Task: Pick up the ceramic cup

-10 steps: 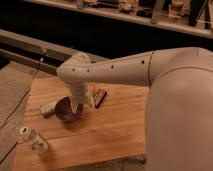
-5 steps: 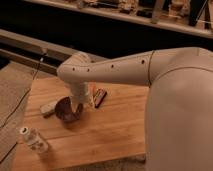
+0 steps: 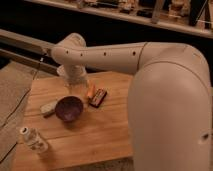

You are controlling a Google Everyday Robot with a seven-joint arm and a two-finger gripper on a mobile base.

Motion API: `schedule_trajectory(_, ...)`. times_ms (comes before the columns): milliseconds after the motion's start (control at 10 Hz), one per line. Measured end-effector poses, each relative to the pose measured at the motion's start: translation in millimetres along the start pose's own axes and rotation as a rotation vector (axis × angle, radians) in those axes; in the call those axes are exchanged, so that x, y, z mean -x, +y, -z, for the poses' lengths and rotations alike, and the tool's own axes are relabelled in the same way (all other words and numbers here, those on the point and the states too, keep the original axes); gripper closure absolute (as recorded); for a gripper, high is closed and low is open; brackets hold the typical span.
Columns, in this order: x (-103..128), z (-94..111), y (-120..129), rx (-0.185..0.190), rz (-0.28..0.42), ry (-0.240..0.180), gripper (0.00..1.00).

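Moving, end effector [image 3: 80, 90] behind bowl [image 3: 69, 108], cup [image 3: 48, 107] adj.

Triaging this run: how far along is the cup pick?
Done: arm is out over the table, gripper raised just behind the bowl. In hand: the approach; the cup sits on the table beside the bowl, apart from the gripper. Left: reach the cup, grasp, lift.

The arm [image 3: 115, 52] reaches left above the table's [image 3: 100, 132] far edge, then bends down; its gripper [image 3: 81, 91] hangs well above the table near that edge.
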Motion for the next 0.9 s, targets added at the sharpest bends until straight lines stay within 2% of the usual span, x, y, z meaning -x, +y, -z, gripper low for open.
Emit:
schedule_trajectory(200, 47, 6, 3, 0.034, 0.019, -0.102, 0.35)
schedule_trajectory(300, 64, 5, 0, 0.05, 0.012, -0.134, 0.35)
schedule_trajectory(700, 103, -18, -16, 0.063, -0.028, -0.192, 0.35)
schedule_trajectory(900, 113, -25, -9, 0.086, -0.034, -0.206, 0.35)
